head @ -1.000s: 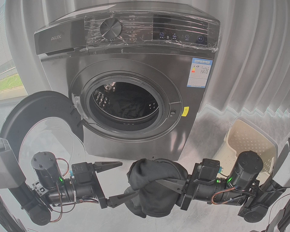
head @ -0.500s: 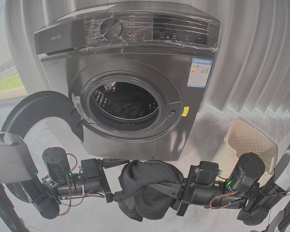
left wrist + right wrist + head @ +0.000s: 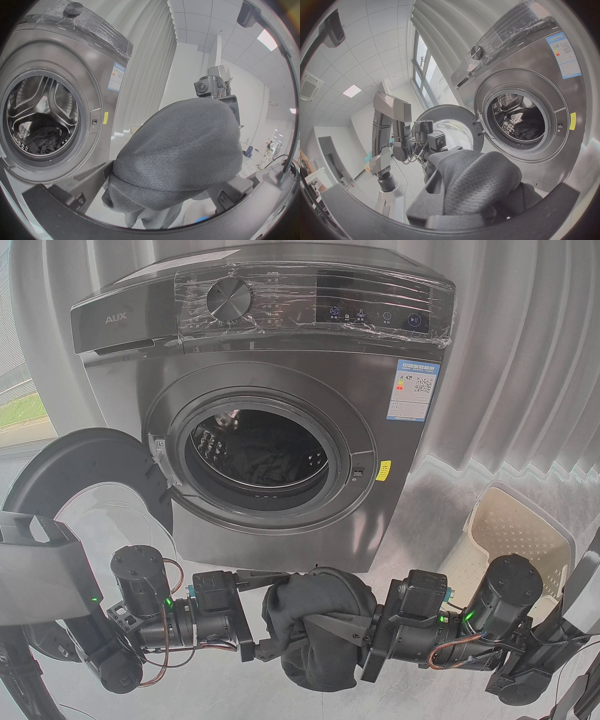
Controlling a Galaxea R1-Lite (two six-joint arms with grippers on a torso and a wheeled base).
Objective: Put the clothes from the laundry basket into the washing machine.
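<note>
Since a second ago the left gripper [image 3: 282,613] has slid toward 3 o'clock across the head view, closing the gap to the dark grey garment [image 3: 325,602]. Its two fingers [image 3: 265,580], then mostly short of the cloth, now flank the bundle's 9 o'clock side, one above and one below, with fabric bulging between them. These jaws stand wide apart, spread as much as before and not pinched on the cloth. In the left wrist view the garment fills the space between them. The right gripper [image 3: 315,629] has stayed almost where it was, at the garment's 3 o'clock. Its jaws are clamped on the bundle, with one finger lying across the front of the folds. The garment hangs in the air at 6 o'clock in the head view, above the pale floor [image 3: 425,521] and low in front of the washing machine [image 3: 262,365], whose body fills the picture from 10 to 1 o'clock. The machine's round door [image 3: 81,471] is swung fully open at 9 o'clock. The drum mouth is uncovered, and a heap of dark clothes [image 3: 265,459] lies inside at the bottom. The cream laundry basket [image 3: 519,534] stands on the floor at 4 o'clock, just beside the machine's lower corner and behind the right arm. A pleated curtain [image 3: 519,365] hangs at 2 o'clock behind both.
</note>
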